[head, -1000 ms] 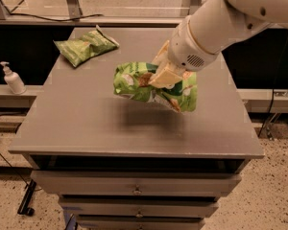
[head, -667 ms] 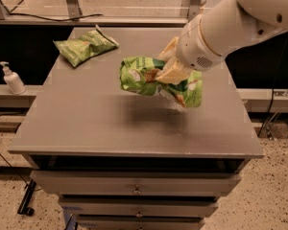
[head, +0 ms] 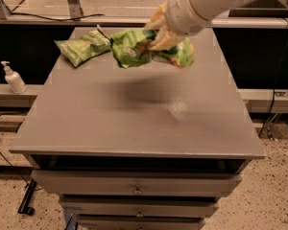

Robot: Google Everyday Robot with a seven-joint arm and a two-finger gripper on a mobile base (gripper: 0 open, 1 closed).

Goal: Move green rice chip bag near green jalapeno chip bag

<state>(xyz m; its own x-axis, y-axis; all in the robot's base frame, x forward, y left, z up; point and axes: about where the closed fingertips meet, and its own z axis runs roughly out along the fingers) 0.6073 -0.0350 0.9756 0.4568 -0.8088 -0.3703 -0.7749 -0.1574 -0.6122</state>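
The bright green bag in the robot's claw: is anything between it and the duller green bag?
Nothing visible. The gripper holds the green rice chip bag above the table, close beside the green jalapeno chip bag.

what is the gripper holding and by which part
The gripper holds the bright green rice chip bag, pinched around its middle, lifted off the table.

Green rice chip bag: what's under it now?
The gripper holds the green rice chip bag above the table; only its shadow lies beneath. The tabletop strip behind the bag is covered.
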